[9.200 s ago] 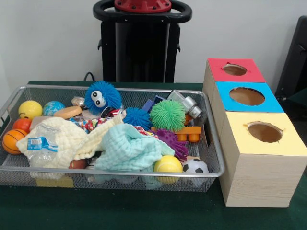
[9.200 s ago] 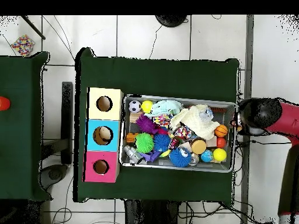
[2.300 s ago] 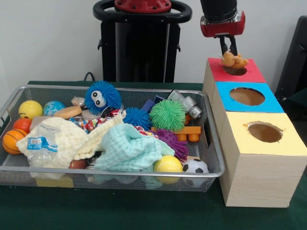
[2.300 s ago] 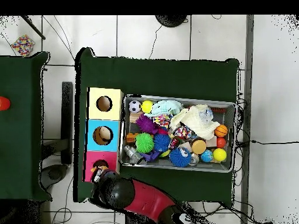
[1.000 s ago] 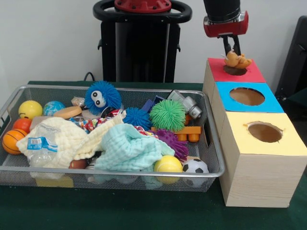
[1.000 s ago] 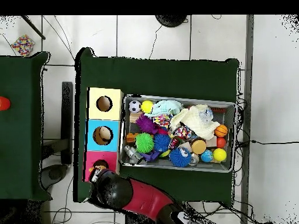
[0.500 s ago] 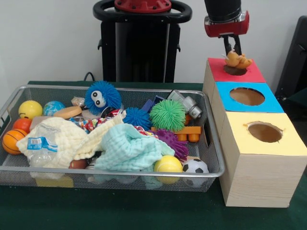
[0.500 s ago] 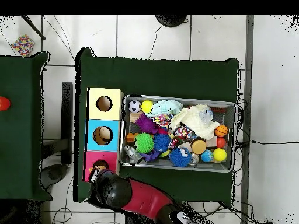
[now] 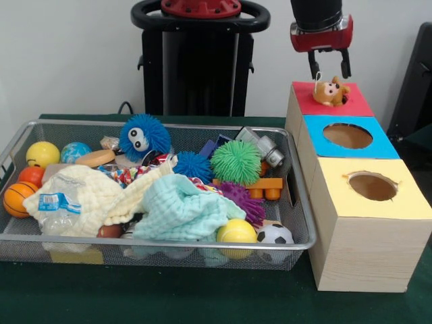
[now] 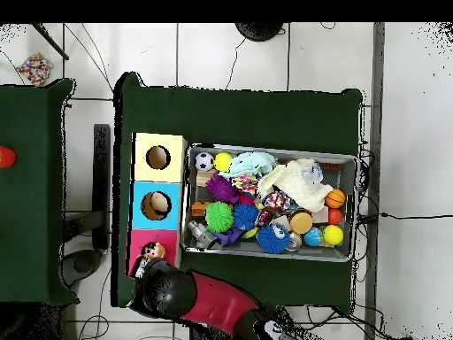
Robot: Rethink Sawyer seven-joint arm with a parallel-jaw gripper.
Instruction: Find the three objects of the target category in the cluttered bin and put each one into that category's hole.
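My gripper hangs open just above the red-topped box, with its fingers apart and nothing between them. A small orange plush animal with a thin cord loop sits on the red top, over the hole, and hides most of it. In the overhead view the plush lies on the red box, and the arm's head covers the gripper. The silver wire-mesh bin is full of clutter. No other plush animal shows plainly in it.
The blue-topped box and the yellow-topped box stand in a row with the red one. The bin holds a blue pom ball with eyes, a green pom ball, two cloths, and a soccer ball.
The gripper has opened and risen a little. The orange plush, held over the red box a second ago, now rests free on the hole.
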